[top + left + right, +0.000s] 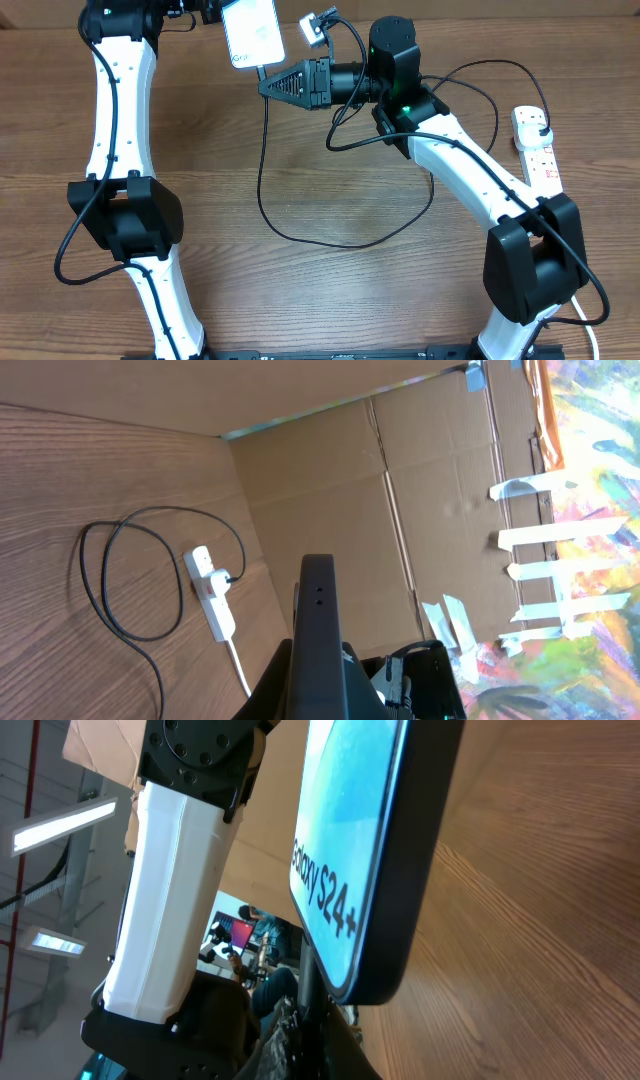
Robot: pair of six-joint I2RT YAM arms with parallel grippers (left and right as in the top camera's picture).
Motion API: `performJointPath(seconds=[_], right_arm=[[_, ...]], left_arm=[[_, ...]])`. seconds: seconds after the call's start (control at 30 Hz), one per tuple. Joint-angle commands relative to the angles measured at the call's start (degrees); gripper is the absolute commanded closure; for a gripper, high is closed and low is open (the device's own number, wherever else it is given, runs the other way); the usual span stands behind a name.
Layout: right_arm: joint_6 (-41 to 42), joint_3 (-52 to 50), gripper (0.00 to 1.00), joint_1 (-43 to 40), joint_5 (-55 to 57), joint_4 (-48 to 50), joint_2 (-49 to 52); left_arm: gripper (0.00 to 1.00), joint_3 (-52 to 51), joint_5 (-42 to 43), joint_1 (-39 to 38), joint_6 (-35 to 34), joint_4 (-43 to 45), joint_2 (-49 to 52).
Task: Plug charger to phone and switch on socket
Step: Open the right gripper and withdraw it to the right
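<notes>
My left gripper (212, 12) is shut on the phone (251, 32) and holds it up at the back of the table. In the left wrist view the phone shows edge-on as a dark bar (318, 622). In the right wrist view its blue screen (352, 830) reads "Galaxy S24+". My right gripper (270, 85) points left, just below the phone's lower edge. It is shut on the tip end of the charger cable (300, 240), and its jaws (318, 1035) hold the tip against the phone's bottom. The cable loops across the table to a white plug (543, 132) in the white socket (537, 150), which also shows in the left wrist view (212, 596).
A cardboard wall (420, 480) with tape strips stands behind the table's back edge. The socket's white cord (240, 672) trails off it. The cable's slack loop (115, 585) lies on the wood in the middle of the table.
</notes>
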Motion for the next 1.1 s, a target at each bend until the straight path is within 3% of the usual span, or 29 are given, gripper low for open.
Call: performJointPath(seconds=[0.0,0.1,0.17,0.2,0.27,0.3,0.67,1.07], right_arm=[[-0.2,1.3,0.96,-0.9,3.5,0.8,0.1],[-0.2,1.3,0.96,-0.9,3.5,0.7,0.1],[-0.2,1.3,0.83,-0.9,3.5,0.7,0.1],[-0.2,1.3,0.66,-0.9,3.4,0.7,0.2],[-0.2,1.3,0.07,-0.9,3.4,0.7,0.2],[-0.3,1.3,0.0,-0.9,3.4,0.7,0.2],[-3.3,1.3,0.0,-4.2,3.0,-4.3,0.1],[-23.4,1.3,0.0,-11.9,13.1,-41.9,0.2]], left_arm=[[0.96,1.1,5.1,-1.2,2.4,0.2,0.2],[0.96,1.1,5.1,-1.2,2.4,0.2,0.2],[0.96,1.1,5.0,-1.2,2.4,0.2,0.2],[0.96,1.1,5.0,-1.2,2.4,0.2,0.2],[0.96,1.1,5.0,-1.2,2.4,0.2,0.2],[0.96,1.1,5.0,-1.1,2.4,0.2,0.2],[0.96,1.1,5.7,0.8,2.4,0.2,0.2],[0.96,1.1,5.7,1.2,2.4,0.2,0.2]])
